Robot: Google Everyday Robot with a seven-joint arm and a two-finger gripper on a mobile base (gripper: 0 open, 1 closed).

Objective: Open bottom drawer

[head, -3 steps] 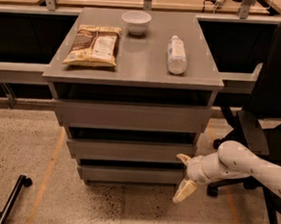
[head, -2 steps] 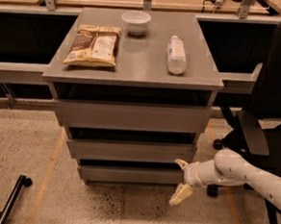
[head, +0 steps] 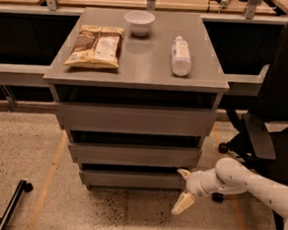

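My claw (head: 184,189) hangs, fingers apart, just beside the right end of the bottom drawer (head: 129,179), lowest under the bench (head: 147,63); I judge I'm approaching, and must next catch its edge and pull.

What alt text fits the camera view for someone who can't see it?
The robot's open white gripper is at the right end of the bottom drawer of a grey three-drawer cabinet. On top lie a snack bag, a white bowl and a bottle.

Bowl (head: 139,21), bottle (head: 180,55), snack bag (head: 96,46), chair (head: 277,111)
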